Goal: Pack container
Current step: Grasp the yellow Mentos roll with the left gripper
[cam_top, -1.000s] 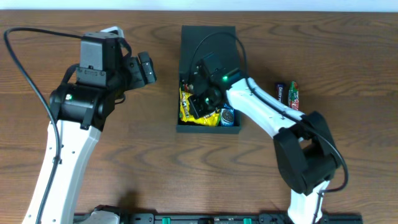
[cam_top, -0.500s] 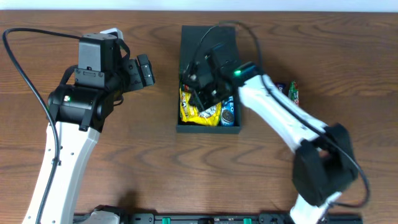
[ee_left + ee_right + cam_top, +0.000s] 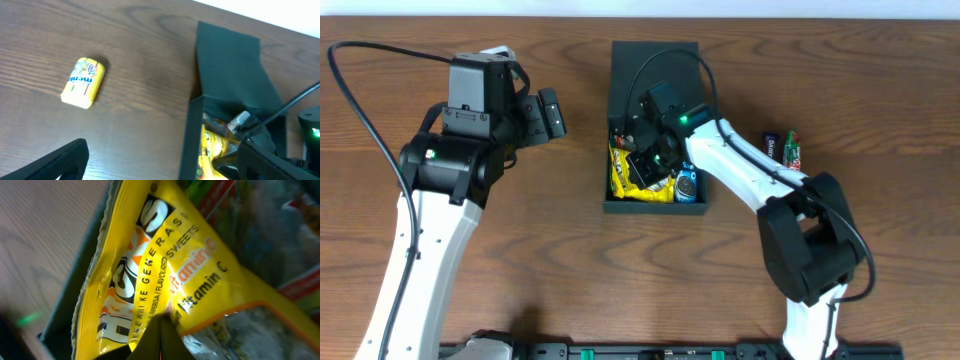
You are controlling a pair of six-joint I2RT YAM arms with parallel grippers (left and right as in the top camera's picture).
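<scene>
The container [image 3: 656, 62] is a dark teal box with its flap lid open at the far side; it also shows in the left wrist view [image 3: 229, 65] and the right wrist view [image 3: 82, 267]. Inside lie a yellow sweets packet [image 3: 626, 178] [image 3: 150, 255] [image 3: 214, 146], a long blue pack and other wrappers. My right gripper [image 3: 647, 158] [image 3: 162, 322] is down in the container, fingers shut, tips pressed against the yellow packet. My left gripper [image 3: 546, 114] [image 3: 165, 170] is open and empty, above the table left of the container.
A yellow mint pack [image 3: 83, 83] lies on the wood left of the container. Two snack bars [image 3: 785, 151], one dark and one green, lie to the container's right. A cable [image 3: 670, 60] arcs over the lid.
My right gripper rose toward the container's far end half a second ago, then came back down onto the yellow packet. The left arm has barely moved.
</scene>
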